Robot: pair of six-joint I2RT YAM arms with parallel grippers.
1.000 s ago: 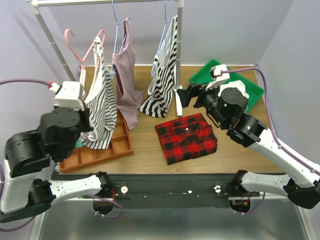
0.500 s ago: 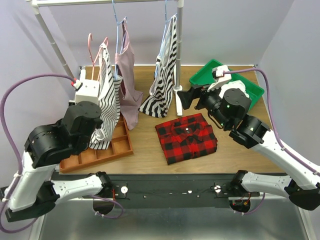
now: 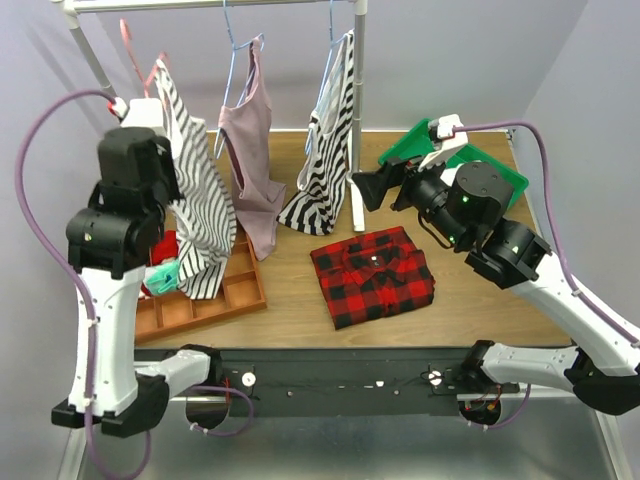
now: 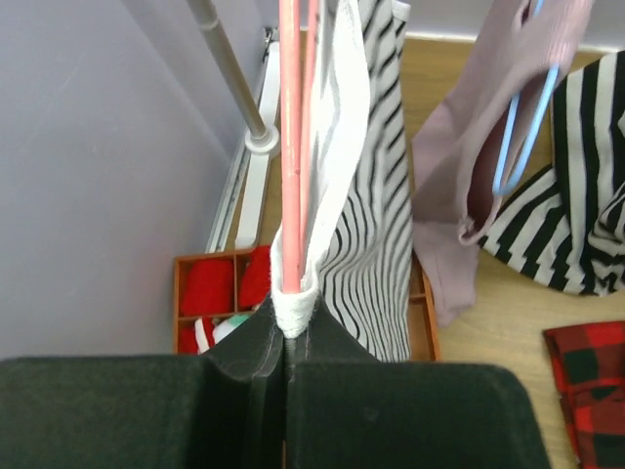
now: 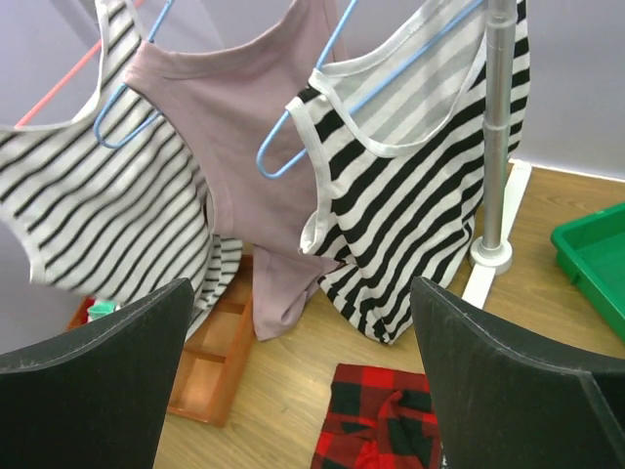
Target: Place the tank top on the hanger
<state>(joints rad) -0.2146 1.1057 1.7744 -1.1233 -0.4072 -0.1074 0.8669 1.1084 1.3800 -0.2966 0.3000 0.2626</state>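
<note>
Holding a pink-red wire hanger [image 4: 289, 147] at far left, the L gripper [image 4: 290, 327] has its jaws pressed together on the wire, w/ a fold of white fabric pinched in too. The tank top [image 3: 197, 200], white w/ thin black stripes, hangs from that hanger beside the L arm. Its hem drapes over a wooden tray [image 3: 235, 285] on the table. The hanger hook sits up near the rack rail [image 3: 200, 5]; can't tell if it rests on it. The tray is split into compartments: red cloth [image 3: 165, 247] fills two at its left end, and a teal item [image 3: 163, 277] lies just in front.

Next along the rail is a mauve top [image 3: 250, 160] on a blue hanger, then a bold-striped top [image 3: 325, 160] by the rack pole. A folded red plaid shirt [image 3: 372, 275] lies mid-table.

At right, the R gripper [image 5: 303, 376] hovers w/ jaws spread wide, holding nothing. Behind it is a green bin [image 3: 500, 172], partly hidden by the arm; contents can't be made out.
</note>
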